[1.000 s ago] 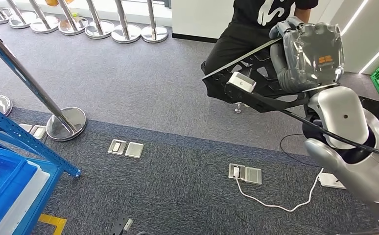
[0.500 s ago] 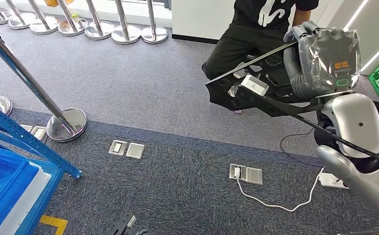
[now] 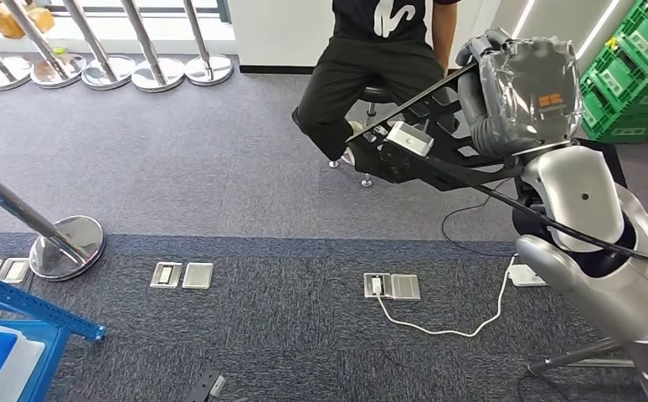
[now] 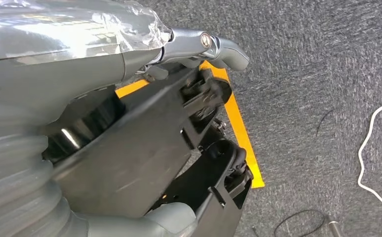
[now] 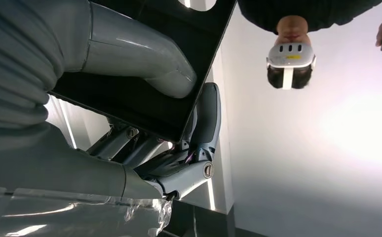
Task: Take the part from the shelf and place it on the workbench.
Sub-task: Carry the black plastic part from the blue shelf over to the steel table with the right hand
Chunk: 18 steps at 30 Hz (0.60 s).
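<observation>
Between the right hand's point(image 3: 522, 92) thick grey thumb point(image 5: 144, 59) and dark fingers point(image 5: 206, 123): flat black plastic part point(image 3: 425, 151), clamped at one end, thumb across one face, fingers curled behind the opposite face. At the left hand point(image 4: 80, 148): another black part, thumb and fingers closed around its edge, held above grey carpet point(image 3: 220, 167) and a yellow floor stripe point(image 4: 238, 128). First part, only the right hand on it. Long axis slanting, far end pointing away from the fingers toward a seated person point(image 3: 371, 50). Beyond: several stanchion bases, green crates point(image 3: 630, 84), three floor outlet plates.
</observation>
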Each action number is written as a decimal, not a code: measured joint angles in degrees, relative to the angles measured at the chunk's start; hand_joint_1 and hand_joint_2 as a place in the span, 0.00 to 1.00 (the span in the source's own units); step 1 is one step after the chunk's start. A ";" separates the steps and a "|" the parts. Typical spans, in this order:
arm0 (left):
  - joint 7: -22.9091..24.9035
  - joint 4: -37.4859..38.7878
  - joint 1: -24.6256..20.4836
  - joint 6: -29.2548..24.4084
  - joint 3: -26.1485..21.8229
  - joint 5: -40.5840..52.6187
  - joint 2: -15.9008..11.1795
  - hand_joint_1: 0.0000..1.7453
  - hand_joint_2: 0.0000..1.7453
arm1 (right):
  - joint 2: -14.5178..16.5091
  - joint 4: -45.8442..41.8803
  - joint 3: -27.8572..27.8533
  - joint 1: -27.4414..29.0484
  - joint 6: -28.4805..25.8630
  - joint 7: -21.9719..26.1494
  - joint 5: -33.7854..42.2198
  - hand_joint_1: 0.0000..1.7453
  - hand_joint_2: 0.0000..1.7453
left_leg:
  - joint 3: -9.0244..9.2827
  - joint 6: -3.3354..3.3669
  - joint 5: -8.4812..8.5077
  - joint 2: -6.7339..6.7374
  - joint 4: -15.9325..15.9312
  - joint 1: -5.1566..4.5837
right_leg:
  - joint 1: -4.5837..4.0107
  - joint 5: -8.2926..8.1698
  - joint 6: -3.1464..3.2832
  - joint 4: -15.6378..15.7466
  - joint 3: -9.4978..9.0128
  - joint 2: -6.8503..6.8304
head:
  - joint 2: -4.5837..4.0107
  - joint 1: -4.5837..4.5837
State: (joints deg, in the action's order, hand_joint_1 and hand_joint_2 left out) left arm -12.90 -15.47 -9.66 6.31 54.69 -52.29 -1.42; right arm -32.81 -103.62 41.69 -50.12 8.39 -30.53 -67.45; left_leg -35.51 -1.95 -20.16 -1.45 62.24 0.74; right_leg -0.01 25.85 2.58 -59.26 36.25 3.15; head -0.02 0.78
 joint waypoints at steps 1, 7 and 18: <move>0.00 0.00 0.01 0.03 0.01 -0.01 -0.02 0.00 1.00 | 0.02 0.01 0.01 -0.03 0.02 0.00 0.03 1.00 1.00 | 0.58 0.18 0.36 -0.47 -1.63 0.00 | 0.02 0.01 -0.27 -0.15 0.22 0.36 | 0.00 -0.03; -0.11 0.00 -0.12 0.08 0.00 -0.05 -0.03 0.00 1.00 | 0.03 0.10 0.02 -0.34 0.05 -0.02 0.05 1.00 1.00 | 1.23 2.02 1.13 1.10 -3.69 -0.11 | 0.47 3.15 -2.06 -5.53 2.91 -1.28 | 0.00 0.76; 0.20 0.00 -0.18 0.04 0.00 0.01 -0.02 0.00 1.00 | 0.03 0.37 0.12 -0.08 -0.01 -0.64 0.23 1.00 1.00 | 1.68 0.77 0.32 3.85 -3.42 -0.59 | 0.01 -0.10 -1.48 0.34 0.29 -4.31 | 0.00 2.80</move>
State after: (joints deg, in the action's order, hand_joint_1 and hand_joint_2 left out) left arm -12.69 -15.47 -9.84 6.34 54.69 -52.28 -1.44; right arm -32.79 -103.25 41.81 -50.20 8.38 -31.18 -67.22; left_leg -33.83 -1.18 -19.84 2.40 58.82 0.15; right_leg 0.00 25.75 1.11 -58.93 36.53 -1.16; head -0.02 3.58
